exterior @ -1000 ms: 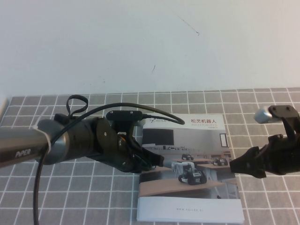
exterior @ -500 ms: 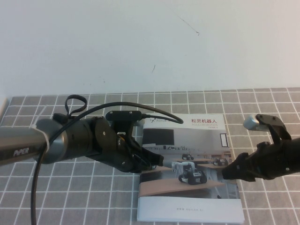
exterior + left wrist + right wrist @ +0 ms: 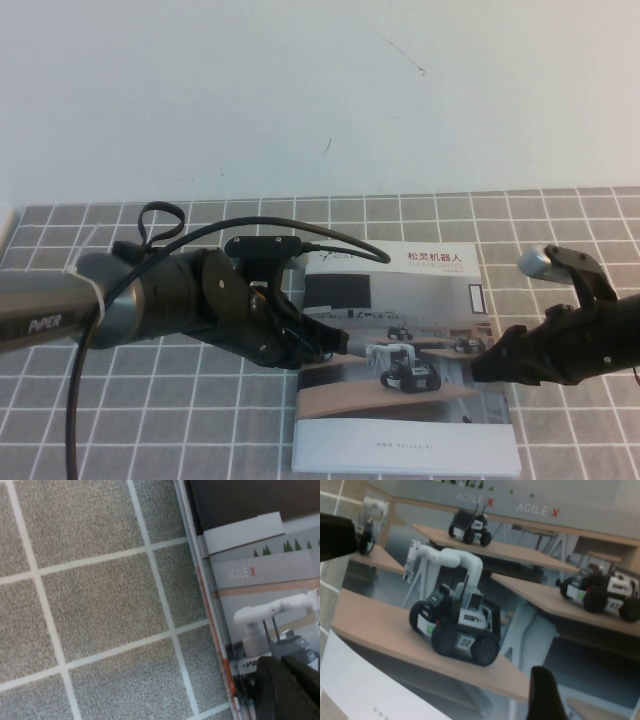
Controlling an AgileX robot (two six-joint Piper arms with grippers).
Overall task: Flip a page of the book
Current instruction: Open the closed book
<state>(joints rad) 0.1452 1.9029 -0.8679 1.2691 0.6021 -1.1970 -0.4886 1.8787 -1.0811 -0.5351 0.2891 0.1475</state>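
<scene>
The book (image 3: 400,440) lies closed on the grey tiled mat, cover up, with its Chinese title and photo of robots on wooden desks. My left gripper (image 3: 338,343) is shut, its tip resting on the cover just inside the left spine edge; the left wrist view shows its dark fingers (image 3: 287,690) together over the book (image 3: 260,580). My right gripper (image 3: 478,366) is low at the book's right edge, over the cover. In the right wrist view two dark fingers stand apart over the cover photo (image 3: 470,605), one at the left edge and one at the bottom.
The grey tiled mat (image 3: 150,420) covers the table up to a white wall (image 3: 300,90). The left arm's black cable (image 3: 160,215) loops above its wrist. Bare mat lies left of the book and in front of the left arm.
My right gripper has moved left and down to the book's right edge. The left gripper and the book have stayed in place.
</scene>
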